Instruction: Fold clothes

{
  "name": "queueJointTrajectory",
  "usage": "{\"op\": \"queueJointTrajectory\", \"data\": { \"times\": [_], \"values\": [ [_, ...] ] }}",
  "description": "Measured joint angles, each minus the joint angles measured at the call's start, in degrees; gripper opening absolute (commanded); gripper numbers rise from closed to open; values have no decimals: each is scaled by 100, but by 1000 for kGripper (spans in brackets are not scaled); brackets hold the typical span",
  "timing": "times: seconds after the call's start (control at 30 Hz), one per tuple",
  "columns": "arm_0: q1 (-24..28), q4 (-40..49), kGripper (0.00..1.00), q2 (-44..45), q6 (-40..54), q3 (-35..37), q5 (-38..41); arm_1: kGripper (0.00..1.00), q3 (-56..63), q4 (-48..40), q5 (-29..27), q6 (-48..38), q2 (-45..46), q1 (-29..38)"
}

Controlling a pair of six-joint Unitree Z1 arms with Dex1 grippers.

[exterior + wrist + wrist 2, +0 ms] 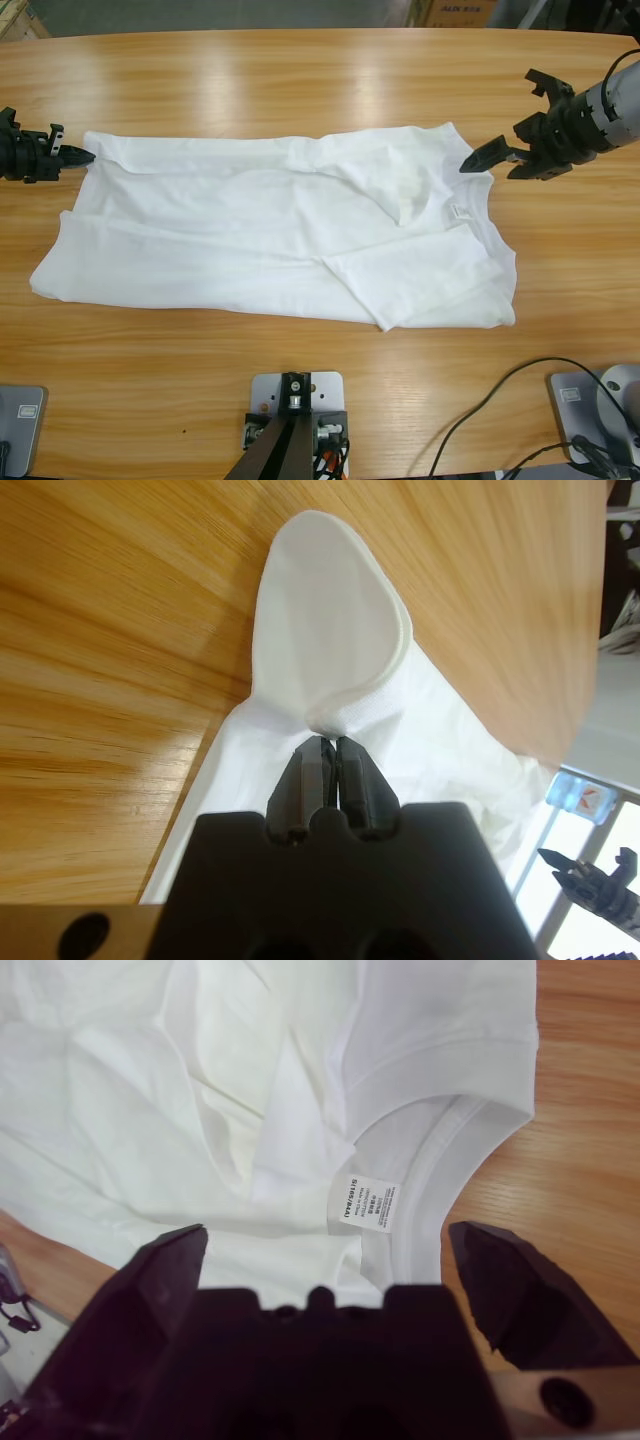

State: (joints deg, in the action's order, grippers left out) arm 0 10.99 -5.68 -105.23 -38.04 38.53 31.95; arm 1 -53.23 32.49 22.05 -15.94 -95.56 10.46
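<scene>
Here we see the white T-shirt (250, 240) spread wide across the middle of the wooden table (300, 80), lying mostly flat, with loose folds and a doubled-over flap toward its right end. The neckline sits at that right end, and a small white label (364, 1202) with dark print shows inside the collar in the right wrist view.

At the table's left edge we find the left gripper (78, 156) low over the wood, its jaws pressed together on the shirt's upper left corner. In the left wrist view the left gripper (329, 748) pinches a small bunch of hemmed fabric, and a rounded lobe of cloth stands up beyond the jaw tips.

At the right side we see the right gripper (500, 128) with its jaws spread wide, one black jaw tip just beside the shirt's right edge near the collar, the other raised well above it. Looking along it, the right gripper (330, 1245) straddles the neckline and label; whether it touches the cloth, we cannot tell.
</scene>
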Motion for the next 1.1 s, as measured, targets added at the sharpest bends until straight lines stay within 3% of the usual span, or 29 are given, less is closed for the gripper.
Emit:
{"op": "queueJointTrajectory", "data": {
  "times": [0.13, 0.8, 0.9, 0.97, 1.1],
  "values": [
    [0, 0, 1000, -1, 8, 0, 0, 977, 0, 0, 0, 0, 0, 0],
    [-1, -16, 974, -185, 258, 72, 0, 977, 0, 0, 0, 0, 0, 0],
    [0, -17, 885, -186, 258, 142, 0, 977, 0, 0, 0, 0, 0, 0],
    [0, -18, 765, -186, 258, 157, 3, 977, 0, 0, 0, 0, 0, 0],
    [2, -18, 186, -198, 258, 157, 5, 977, 0, 0, 0, 0, 0, 0]
  ]
}}
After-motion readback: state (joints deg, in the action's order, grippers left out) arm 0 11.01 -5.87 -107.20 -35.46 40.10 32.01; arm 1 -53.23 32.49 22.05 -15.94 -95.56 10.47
